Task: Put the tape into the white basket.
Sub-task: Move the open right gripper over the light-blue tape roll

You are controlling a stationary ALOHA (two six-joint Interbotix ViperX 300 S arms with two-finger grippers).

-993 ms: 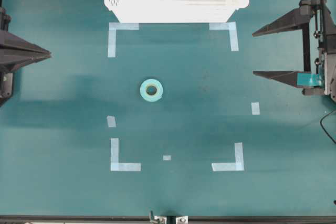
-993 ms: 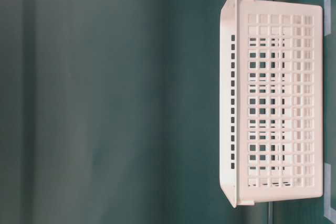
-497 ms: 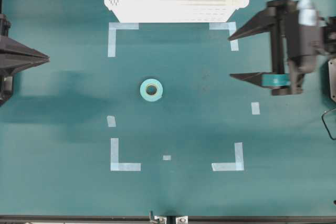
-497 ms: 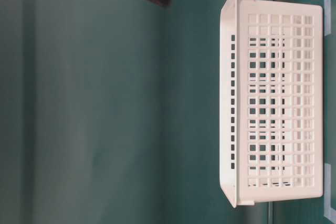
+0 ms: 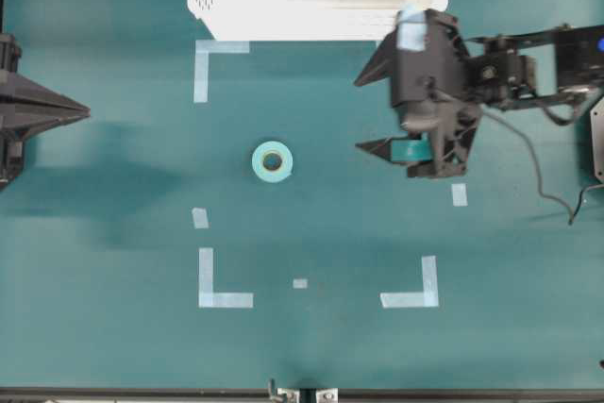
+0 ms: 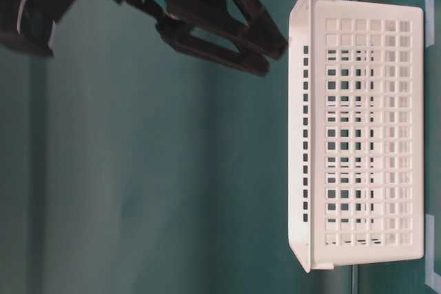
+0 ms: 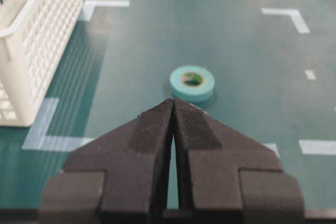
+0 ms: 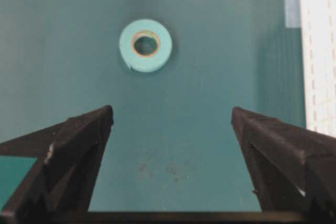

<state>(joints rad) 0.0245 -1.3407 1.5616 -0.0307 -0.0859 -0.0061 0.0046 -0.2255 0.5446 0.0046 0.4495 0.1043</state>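
Tape (image 5: 272, 161) flat on table | right end effector (image 5: 368, 109) wide | left end effector (image 5: 85, 113) closed

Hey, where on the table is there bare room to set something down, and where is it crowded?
Bare mat lies between the tape and the left gripper, and along the near edge below the corner strips. It is tighter at the far right: the open right gripper hangs beside the white basket, right of the roll.
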